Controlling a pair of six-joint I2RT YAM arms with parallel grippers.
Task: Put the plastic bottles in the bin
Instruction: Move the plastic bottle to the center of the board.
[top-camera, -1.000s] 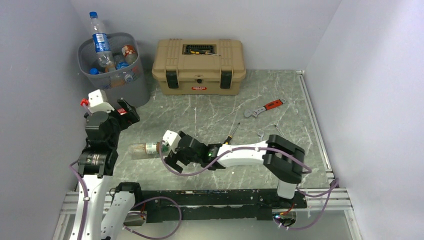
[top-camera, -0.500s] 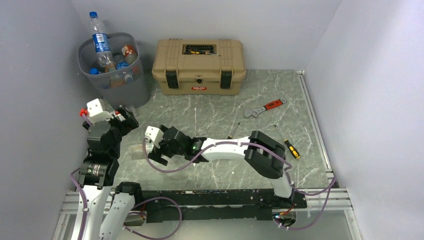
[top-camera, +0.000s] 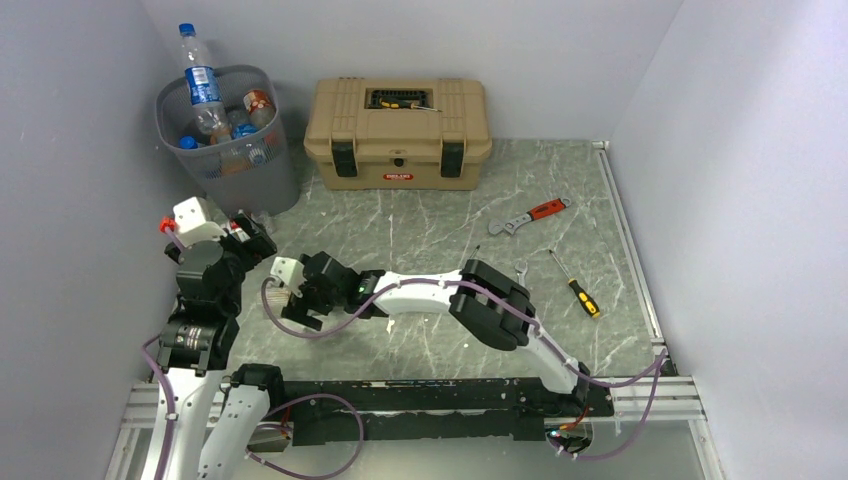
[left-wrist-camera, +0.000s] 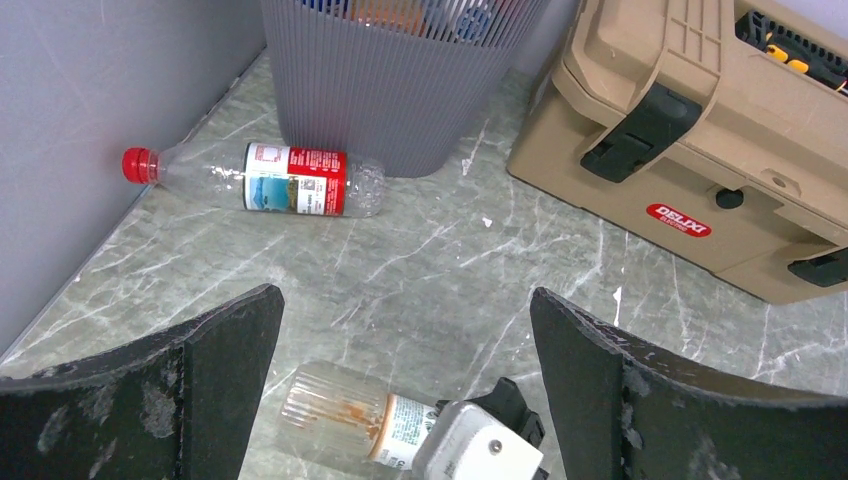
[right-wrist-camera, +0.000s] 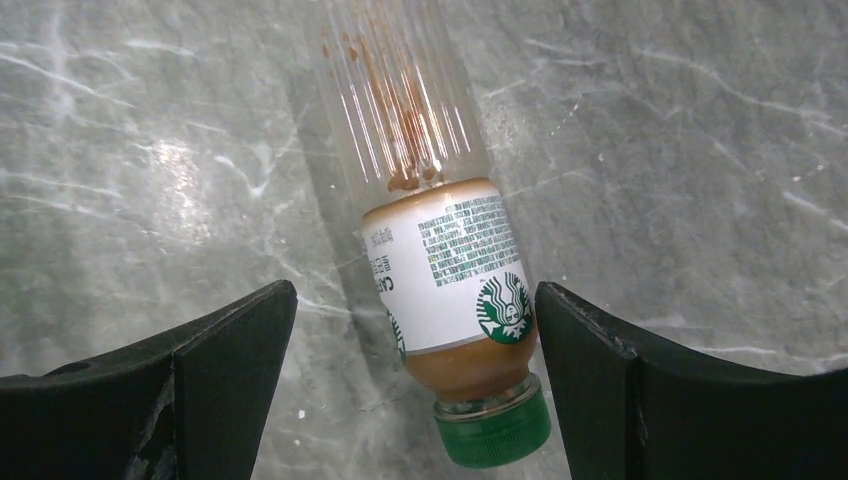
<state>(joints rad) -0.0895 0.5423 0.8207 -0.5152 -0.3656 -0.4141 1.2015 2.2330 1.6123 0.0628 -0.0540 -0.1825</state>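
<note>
A ribbed clear plastic bottle (right-wrist-camera: 425, 180) is flanked, untouched, on veined marble (right-wrist-camera: 150, 150) by the spread right gripper (right-wrist-camera: 415, 290); the left gripper (left-wrist-camera: 405, 297) is splayed too.

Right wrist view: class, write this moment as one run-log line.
right gripper: open, astride green-capped bottle | left gripper: open | red-capped bottle: lying beside bin

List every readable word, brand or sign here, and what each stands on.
"DELIXI": red badge on the tan toolbox.
Starbucks siren logo: label of the green-capped bottle; its fine print is too small.
Red-white label of the red-capped bottle: too small to read.
Labels of bottles in the bin: blurred.
</note>
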